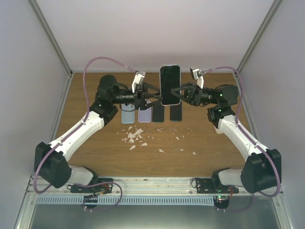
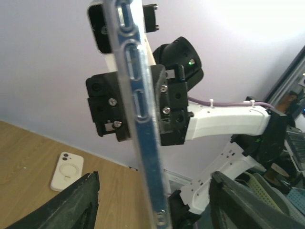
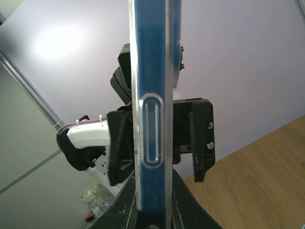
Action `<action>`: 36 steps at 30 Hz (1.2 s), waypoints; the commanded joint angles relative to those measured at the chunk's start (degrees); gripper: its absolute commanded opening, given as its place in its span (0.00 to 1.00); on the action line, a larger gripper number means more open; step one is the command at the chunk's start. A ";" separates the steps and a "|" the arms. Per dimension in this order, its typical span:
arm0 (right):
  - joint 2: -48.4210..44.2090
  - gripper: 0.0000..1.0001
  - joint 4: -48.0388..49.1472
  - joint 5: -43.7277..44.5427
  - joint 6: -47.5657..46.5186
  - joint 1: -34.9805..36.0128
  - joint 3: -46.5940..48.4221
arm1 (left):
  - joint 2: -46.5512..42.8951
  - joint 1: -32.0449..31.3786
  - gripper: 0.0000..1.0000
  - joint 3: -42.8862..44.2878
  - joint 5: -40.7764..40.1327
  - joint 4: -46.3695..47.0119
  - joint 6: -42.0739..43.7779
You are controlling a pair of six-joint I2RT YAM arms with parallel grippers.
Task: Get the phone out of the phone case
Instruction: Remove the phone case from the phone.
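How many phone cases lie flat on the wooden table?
5: pale blue case, lavender case, dark grey case and black case in a row beneath the held phone; a white ring-marked case near a wall. Others may be hidden.

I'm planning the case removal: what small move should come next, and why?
Probably close the left end effector on the edge of the clear case. Its fingers stand open on either side of the phone, which is not yet out of the case, and the right end effector clamps it in the air.
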 commanded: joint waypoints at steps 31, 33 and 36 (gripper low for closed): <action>-1.20 0.38 -54.51 0.20 -47.96 -0.47 14.98 | 2.76 0.73 0.00 7.20 6.55 -26.15 24.99; -1.18 0.39 -56.15 0.20 -49.54 -0.10 15.31 | 3.29 0.65 0.00 7.72 7.26 -27.75 26.27; -0.95 0.39 -58.43 0.28 -52.09 0.69 15.63 | 3.86 0.54 0.00 8.41 6.96 -28.72 27.24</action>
